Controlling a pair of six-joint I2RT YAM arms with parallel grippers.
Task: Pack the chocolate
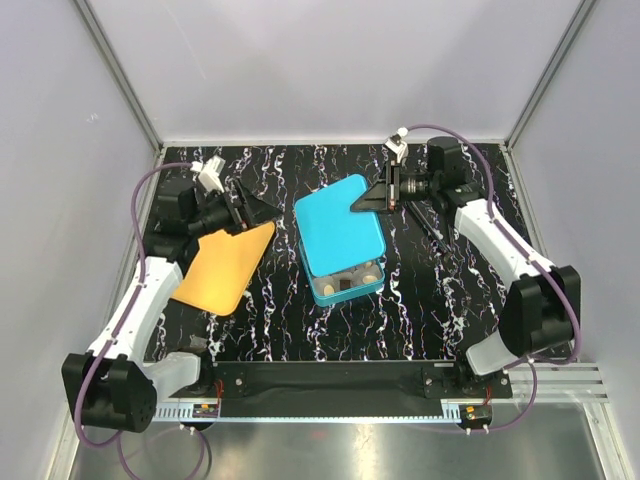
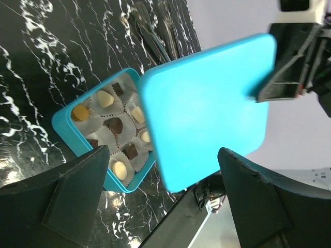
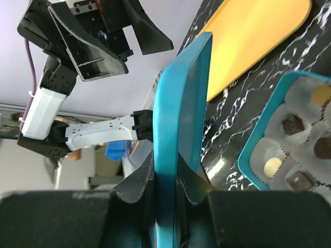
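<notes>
A teal box (image 1: 352, 288) holds the chocolate, dark and pale pieces (image 2: 115, 125) in white paper cups. My right gripper (image 1: 372, 200) is shut on the corner of the teal lid (image 1: 338, 225) and holds it tilted above the box, covering most of it from above. In the right wrist view the fingers (image 3: 166, 173) clamp the lid's edge (image 3: 183, 103), with the box (image 3: 248, 155) and chocolates (image 3: 292, 124) below right. My left gripper (image 1: 255, 210) is open and empty, left of the lid. Its view (image 2: 164, 160) shows the lid (image 2: 207, 103) over the box (image 2: 62, 126).
An orange tray (image 1: 222, 265) lies flat on the black marbled table under the left gripper; it also shows in the right wrist view (image 3: 253, 36). Black tongs (image 1: 432, 225) lie at the back right, under the right arm. White walls close in the table.
</notes>
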